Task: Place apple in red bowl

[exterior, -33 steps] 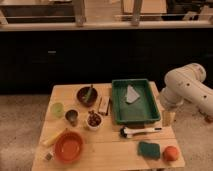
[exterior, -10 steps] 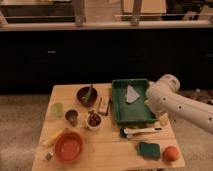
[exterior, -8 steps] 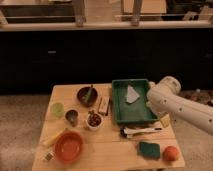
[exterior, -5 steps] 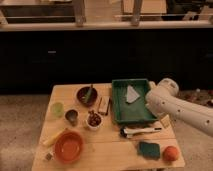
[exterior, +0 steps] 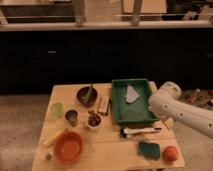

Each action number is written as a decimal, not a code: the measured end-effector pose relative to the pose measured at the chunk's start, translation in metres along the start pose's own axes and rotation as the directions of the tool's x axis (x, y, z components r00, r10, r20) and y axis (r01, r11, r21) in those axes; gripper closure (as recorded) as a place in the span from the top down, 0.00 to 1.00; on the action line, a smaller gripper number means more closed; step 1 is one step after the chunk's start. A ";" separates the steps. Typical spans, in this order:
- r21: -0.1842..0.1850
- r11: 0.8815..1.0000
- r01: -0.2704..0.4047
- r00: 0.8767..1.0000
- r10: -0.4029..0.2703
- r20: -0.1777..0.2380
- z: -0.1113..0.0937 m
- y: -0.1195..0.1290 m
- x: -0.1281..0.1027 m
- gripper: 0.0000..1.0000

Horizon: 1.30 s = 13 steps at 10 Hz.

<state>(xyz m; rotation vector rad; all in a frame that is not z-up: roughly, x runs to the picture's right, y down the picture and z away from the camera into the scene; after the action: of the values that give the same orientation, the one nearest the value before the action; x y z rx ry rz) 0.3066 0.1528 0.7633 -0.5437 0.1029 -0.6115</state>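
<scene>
Dark cabinets run behind a light wooden table point(exterior: 112, 146) in the single camera view. On it the small round orange-red apple point(exterior: 170, 153) lies at the front right corner, just beside a dark green square sponge point(exterior: 149, 149) and well apart from the wide, shallow orange-red bowl point(exterior: 57, 148) at the front left. A white robot arm point(exterior: 181, 111) reaches in from the right, its rounded end beside a green rectangular plastic tray point(exterior: 114, 102); the gripper itself does not show, so whether it is open, closed or holding anything cannot be told.

Single cam, high front view, angled down over table point(exterior: 112, 150), mid-range; arm point(exterior: 184, 112) at right edge, pincer hidden behind it.
</scene>
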 end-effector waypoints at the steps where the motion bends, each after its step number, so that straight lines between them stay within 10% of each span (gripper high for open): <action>1: -0.003 1.000 -0.008 1.000 0.008 0.008 0.001 0.001 0.001 0.80; 13: -0.096 0.986 -0.134 0.983 0.145 0.115 -0.007 0.058 0.001 0.80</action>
<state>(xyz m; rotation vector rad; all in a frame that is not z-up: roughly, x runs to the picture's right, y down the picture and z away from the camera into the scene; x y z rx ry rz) 0.3360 0.1883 0.7275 -0.6516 0.0520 -0.4375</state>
